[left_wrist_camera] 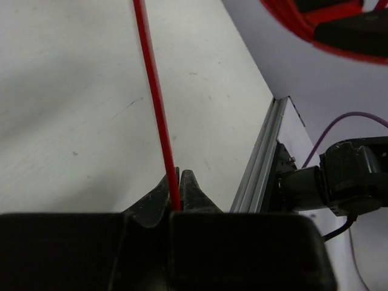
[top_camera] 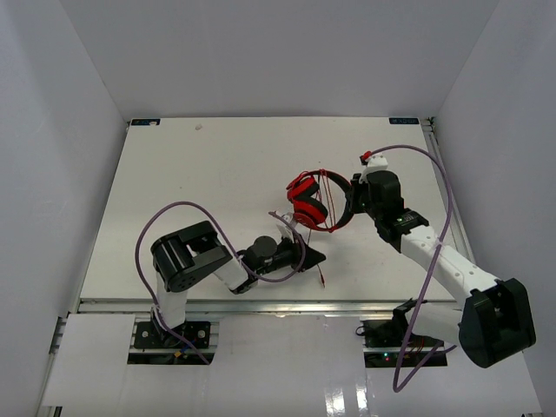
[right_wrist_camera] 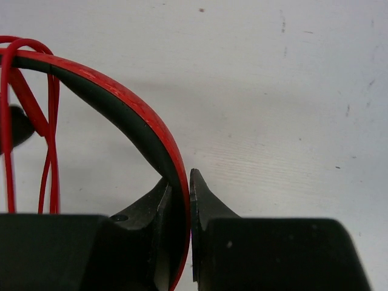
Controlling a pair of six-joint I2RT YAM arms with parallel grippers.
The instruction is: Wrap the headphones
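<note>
The red headphones (top_camera: 308,204) hang just above the table's middle, right of centre, ear cups at the left. My right gripper (top_camera: 352,198) is shut on their black and red headband (right_wrist_camera: 121,109), which passes between its jaws (right_wrist_camera: 180,179). Loops of the thin red cable (right_wrist_camera: 50,151) hang at the left of the right wrist view. My left gripper (top_camera: 311,255) lies low near the front edge, below the headphones. It is shut on the cable (left_wrist_camera: 154,97), which runs straight up out of its jaws (left_wrist_camera: 179,176). A short cable end (top_camera: 321,280) trails beyond the gripper.
Thick purple robot cables arc over the left arm (top_camera: 187,208) and along the right arm (top_camera: 445,226). The table's metal front rail (left_wrist_camera: 257,163) is close to the left gripper, with the right arm's base (left_wrist_camera: 345,176) in front of it. White walls enclose the table.
</note>
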